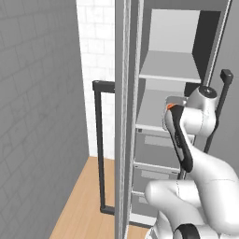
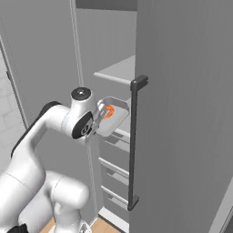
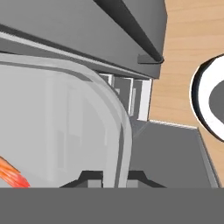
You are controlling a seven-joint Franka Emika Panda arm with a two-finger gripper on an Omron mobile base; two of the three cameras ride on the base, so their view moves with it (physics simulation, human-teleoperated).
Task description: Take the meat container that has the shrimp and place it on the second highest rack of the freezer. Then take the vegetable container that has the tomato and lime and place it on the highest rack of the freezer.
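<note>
Freezer (image 2: 182,113) door open; arm reaching into the cabinet w/ meat container (image 2: 112,119) held up at shelf height. Container is a clear tray, tilted in right base view. Shrimp (image 2: 107,111) visible inside as an orange patch, near the gripper-side end of the tray.

Gripper (image 3: 110,177): fingertips sit either side of the tray rim in hand view, so judged pinching the rim of the meat container. Actual contact partly hidden at the frame bottom.

Position: tray is in front of the second highest rack (image 1: 156,109), approx level w/ it or just above. Can't tell if any part rests on the board yet. Highest rack (image 1: 168,67) is above, bare. Grey drawer fronts below.

Step in hand (judgement): placing leg of sub-task 1, not finished. Tomato/lime container not yet dealt with.

Risks:
- Tray tilted + held by one rim only → shrimp may slide or tray may pivot in the grip if released before it's flat on the board.
- Tray front edge could catch the rack lip if approach is too low → knocked loose.
- Black bar handle (image 2: 133,145) and door edge are close to the elbow/wrist; a wide swing may hit them.
- Releasing too shallow → tray overhangs, tips out onto the drawers.
</note>
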